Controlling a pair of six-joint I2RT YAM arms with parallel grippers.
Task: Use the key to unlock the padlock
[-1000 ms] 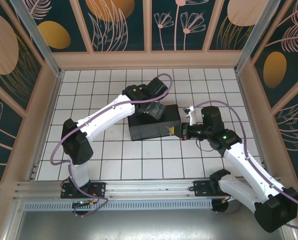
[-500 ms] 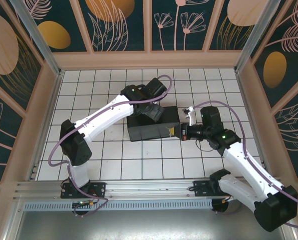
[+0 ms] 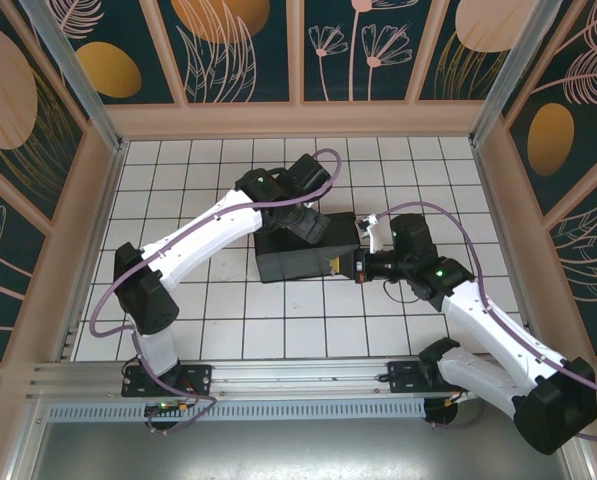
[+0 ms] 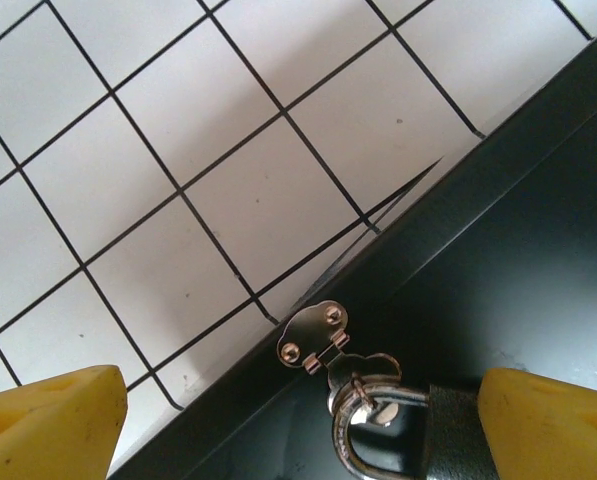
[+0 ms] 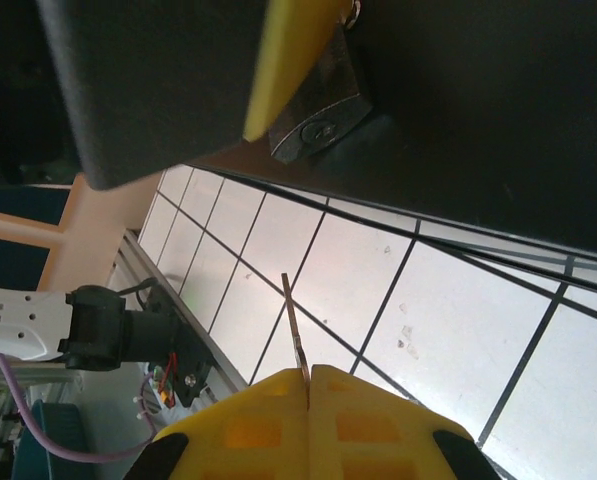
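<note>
Your left fingers point(image 4: 48, 420) stand wide open, one yellow pad at each lower corner of the left wrist view, and the padlock point(image 4: 443, 430) sits between them at the bottom edge. You cannot tell from here whether either pad touches it. The padlock's silvery shackle runs through the small metal hasp point(image 4: 315, 337) on the edge of the dark box point(image 4: 518, 250), which rests on the white tiled counter point(image 4: 228, 150). Your right fingers point(image 5: 308, 400) are pressed together on the key point(image 5: 292, 320) - only its thin shaft sticks out past the tips, pointing up toward the box but apart from it, with bare tiles behind it. In that right wrist view the padlock's keyhole end shows against the box above the key, with one yellow pad of the other arm just beside it. From above, the left arm reaches over the box's far right part, and the right arm meets the box at its near right corner - the two wrists sit close together there.
</note>
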